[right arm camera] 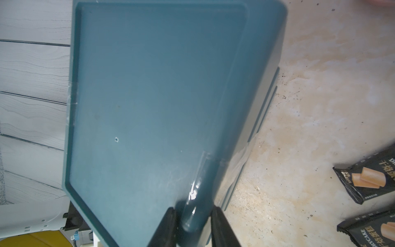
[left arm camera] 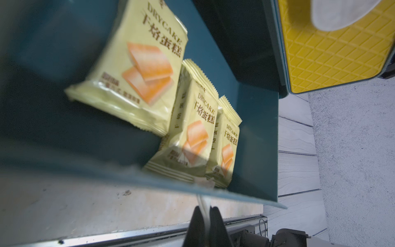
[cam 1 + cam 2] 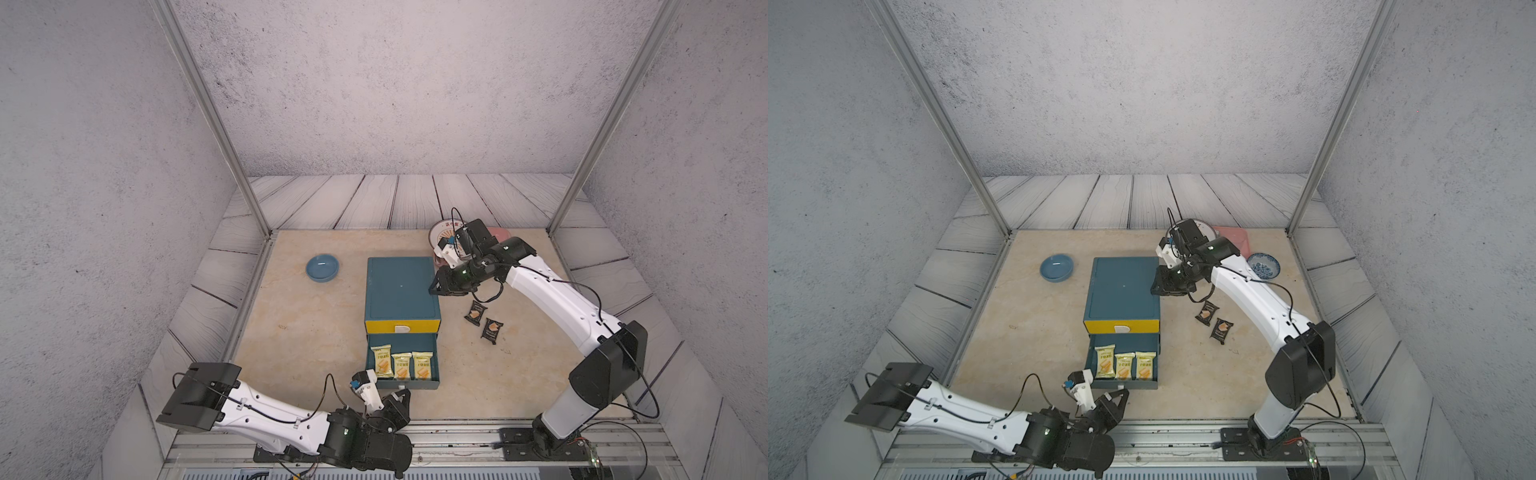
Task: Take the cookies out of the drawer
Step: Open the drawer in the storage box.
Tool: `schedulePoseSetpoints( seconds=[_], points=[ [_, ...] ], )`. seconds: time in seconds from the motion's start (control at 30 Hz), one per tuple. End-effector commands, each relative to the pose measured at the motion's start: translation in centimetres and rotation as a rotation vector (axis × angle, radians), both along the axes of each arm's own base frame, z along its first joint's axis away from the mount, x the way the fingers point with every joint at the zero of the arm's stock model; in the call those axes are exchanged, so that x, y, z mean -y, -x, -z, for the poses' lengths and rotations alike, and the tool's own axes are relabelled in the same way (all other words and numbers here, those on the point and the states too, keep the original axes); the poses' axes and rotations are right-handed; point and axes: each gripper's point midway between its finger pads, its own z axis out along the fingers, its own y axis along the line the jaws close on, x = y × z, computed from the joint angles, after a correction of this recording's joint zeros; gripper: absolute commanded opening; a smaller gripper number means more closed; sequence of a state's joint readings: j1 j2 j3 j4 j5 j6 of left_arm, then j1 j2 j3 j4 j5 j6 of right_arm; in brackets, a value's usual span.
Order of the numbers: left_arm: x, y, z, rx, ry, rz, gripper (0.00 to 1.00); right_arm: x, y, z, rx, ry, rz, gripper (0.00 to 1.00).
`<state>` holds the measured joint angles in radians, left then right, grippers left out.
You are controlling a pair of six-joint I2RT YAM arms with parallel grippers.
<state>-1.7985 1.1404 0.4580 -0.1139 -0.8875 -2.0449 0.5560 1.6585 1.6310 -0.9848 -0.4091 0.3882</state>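
Three pale yellow crimped cookies (image 2: 136, 70), printed "DRYCAKE" over orange cake slabs, lie side by side in the open teal drawer (image 3: 402, 384), lower centre in both top views. Two black cookies (image 3: 475, 312) lie on the mottled beige surface (image 3: 311, 332), right of the box (image 3: 399, 286). The left hand (image 2: 205, 208) pinches the drawer's white tab (image 2: 202, 200). The right hand (image 1: 193, 210) clamps the box's rim.

White arms (image 3: 270, 409), black joints (image 3: 606, 365), looping black cables (image 3: 328, 388)
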Motion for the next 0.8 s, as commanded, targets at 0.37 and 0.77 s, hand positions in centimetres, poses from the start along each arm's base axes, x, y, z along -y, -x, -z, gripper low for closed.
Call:
schedulePoseSetpoints(
  seconds=[0.37, 0.77],
  points=[
    [0.1, 0.8, 0.5, -0.035, 0.036, -0.007, 0.00, 3.5, 3.6, 7.8, -0.235, 0.270, -0.018, 0.29],
    [-0.3, 0.8, -1.3, -0.016, 0.012, 0.013, 0.65, 3.4, 3.6, 7.5, -0.233, 0.267, -0.022, 0.29]
  ],
)
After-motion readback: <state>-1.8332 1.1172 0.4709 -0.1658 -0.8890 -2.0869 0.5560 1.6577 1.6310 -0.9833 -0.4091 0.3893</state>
